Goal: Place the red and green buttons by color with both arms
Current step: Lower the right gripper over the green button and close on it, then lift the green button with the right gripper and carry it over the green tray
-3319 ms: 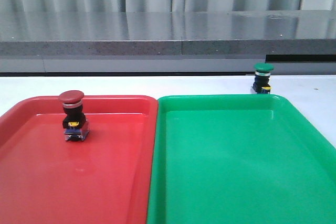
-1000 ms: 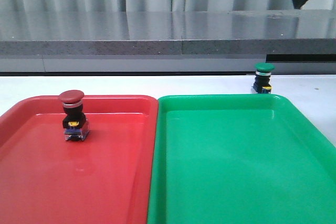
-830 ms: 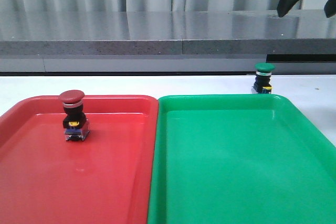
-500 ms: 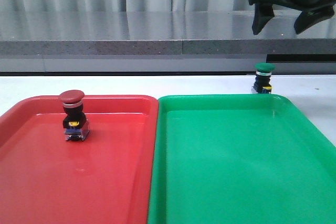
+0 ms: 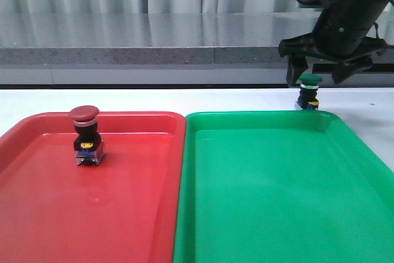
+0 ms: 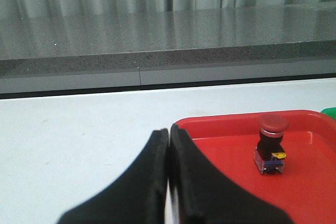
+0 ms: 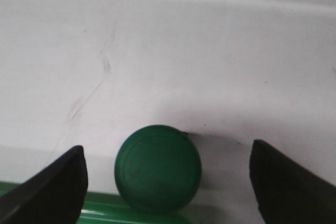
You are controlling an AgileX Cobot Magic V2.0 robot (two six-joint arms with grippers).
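Observation:
The green button (image 5: 309, 92) stands upright on the white table just beyond the green tray's far right rim (image 5: 258, 115). My right gripper (image 5: 317, 76) hangs open straight above it, a finger on each side, not touching. From above, in the right wrist view, the green cap (image 7: 158, 168) lies between the open fingers (image 7: 58, 187). The red button (image 5: 85, 135) stands upright in the red tray (image 5: 92, 226) near its far rim; it also shows in the left wrist view (image 6: 272, 143). My left gripper (image 6: 169, 132) is shut and empty over the table beside the red tray.
The red and green trays lie side by side at the front. A grey stone ledge (image 5: 154, 47) and curtain run along the back. White table surface (image 5: 184, 100) lies between the trays and the ledge.
My right arm has come down from the upper right and left to hover with open fingers over the green button. Both buttons stay put. The left arm stays out of the front view.

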